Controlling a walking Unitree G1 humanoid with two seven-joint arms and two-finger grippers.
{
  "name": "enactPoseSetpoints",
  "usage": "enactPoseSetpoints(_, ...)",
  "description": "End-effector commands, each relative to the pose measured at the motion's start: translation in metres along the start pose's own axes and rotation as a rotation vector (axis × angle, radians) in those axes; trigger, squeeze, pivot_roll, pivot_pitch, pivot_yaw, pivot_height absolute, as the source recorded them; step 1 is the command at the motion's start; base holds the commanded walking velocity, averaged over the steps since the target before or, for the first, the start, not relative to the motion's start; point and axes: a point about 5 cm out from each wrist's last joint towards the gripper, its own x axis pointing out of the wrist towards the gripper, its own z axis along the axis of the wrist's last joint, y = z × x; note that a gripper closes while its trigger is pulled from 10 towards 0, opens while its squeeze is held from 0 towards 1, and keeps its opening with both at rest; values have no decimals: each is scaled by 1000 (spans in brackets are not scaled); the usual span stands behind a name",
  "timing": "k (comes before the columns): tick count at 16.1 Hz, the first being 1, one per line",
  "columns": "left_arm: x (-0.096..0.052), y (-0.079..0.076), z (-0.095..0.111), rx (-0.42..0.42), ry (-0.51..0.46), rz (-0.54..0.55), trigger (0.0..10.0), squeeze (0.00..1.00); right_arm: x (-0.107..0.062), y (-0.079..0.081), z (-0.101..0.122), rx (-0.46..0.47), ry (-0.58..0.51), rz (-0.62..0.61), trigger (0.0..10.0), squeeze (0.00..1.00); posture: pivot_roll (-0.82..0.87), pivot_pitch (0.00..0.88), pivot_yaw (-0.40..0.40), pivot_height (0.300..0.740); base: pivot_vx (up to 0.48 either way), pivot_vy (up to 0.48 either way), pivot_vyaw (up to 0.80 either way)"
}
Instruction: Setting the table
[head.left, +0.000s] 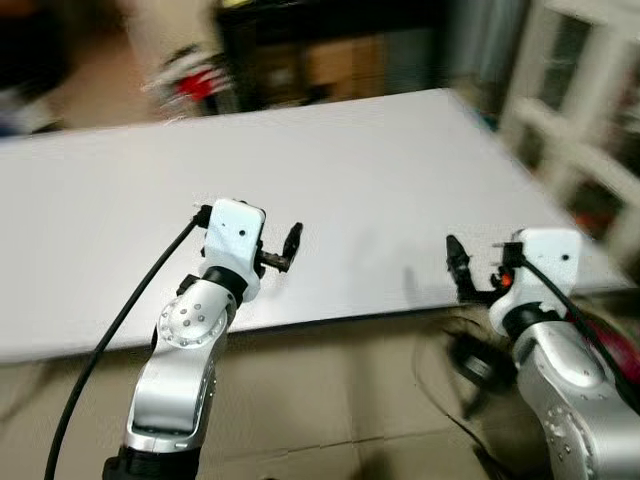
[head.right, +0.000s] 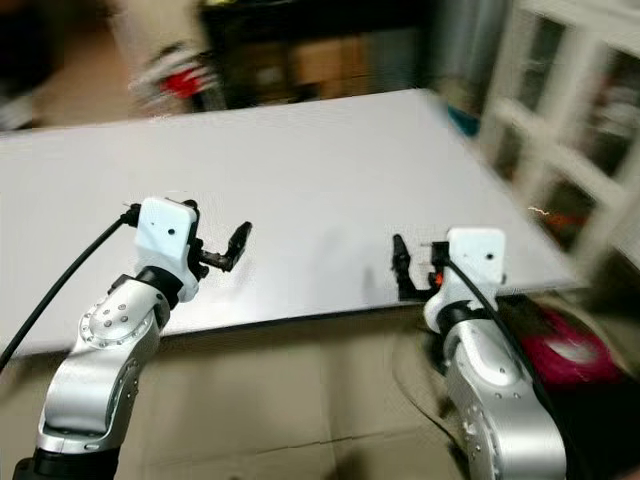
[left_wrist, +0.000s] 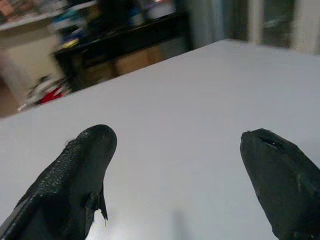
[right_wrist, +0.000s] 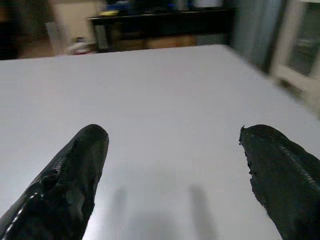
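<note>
Both arms raised forward, left gripper (left_wrist: 175, 160) and right gripper (right_wrist: 172, 165) (fingers spread wide)

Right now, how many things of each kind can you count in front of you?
White table: 1
End effectors, left end effector and right end effector, both open above the table's near edge: 2
Total: 3

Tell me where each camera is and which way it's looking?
Left eye view: on the head, looking down at the white table; both arms show, left gripper open.
Right eye view: beside it, same scene; right gripper at the table's near edge.
Left wrist view: along two spread black fingers over the table.
Right wrist view: likewise, fingers apart.
All share the table.
</note>
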Motion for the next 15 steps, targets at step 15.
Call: enactPoseSetpoints(15, -11, 7, -21, -11, 72, 72, 10000, 0, 10, 10, -17, 80, 90, 52, 10000, 1000, 61, 0, 70, 740, 0, 0, 800)
